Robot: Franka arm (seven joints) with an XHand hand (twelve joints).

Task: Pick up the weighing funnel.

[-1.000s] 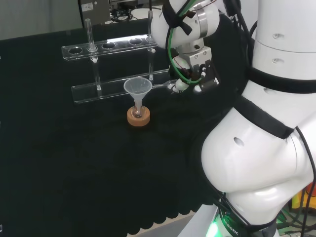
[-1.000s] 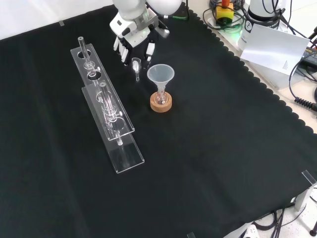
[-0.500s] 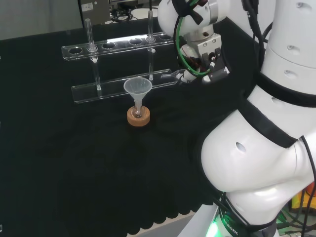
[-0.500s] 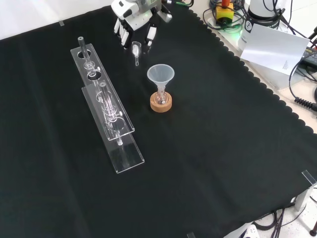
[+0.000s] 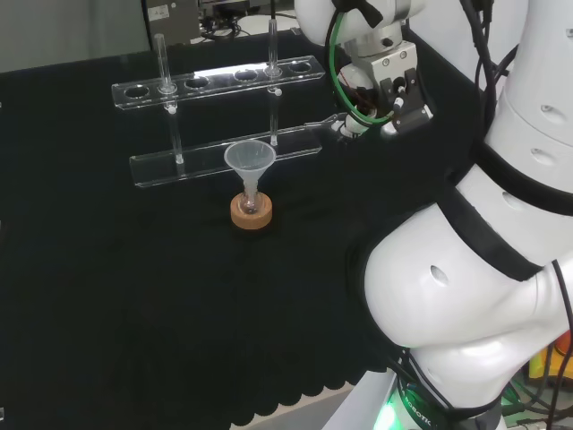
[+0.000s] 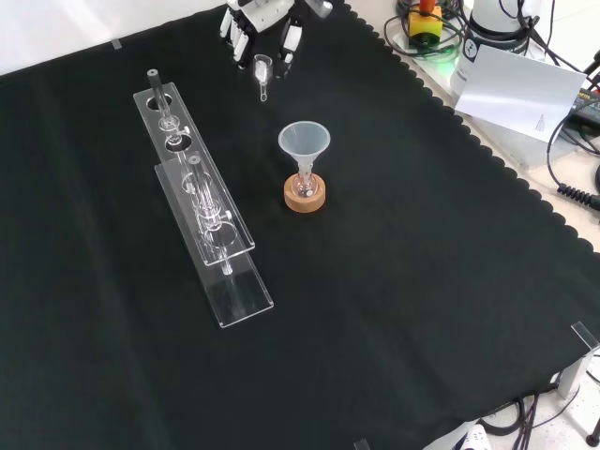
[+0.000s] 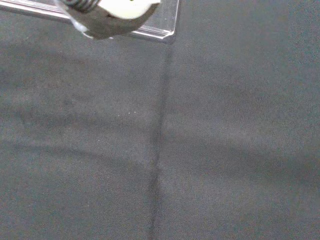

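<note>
The black and white hand (image 6: 270,13) is pinching the small clear weighing funnel (image 6: 262,71) between curled fingers, apparently raised off the black-clothed desk (image 6: 422,281), at the far edge in the front view. The pickup looks essentially done, leaving only a steady hold.

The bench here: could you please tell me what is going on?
The black and white robot hand pinches the small clear weighing funnel, apparently lifted off the black cloth. The big clear cone-shaped funnel stands untouched in its flask on a cork ring, beside the clear tube rack.
</note>
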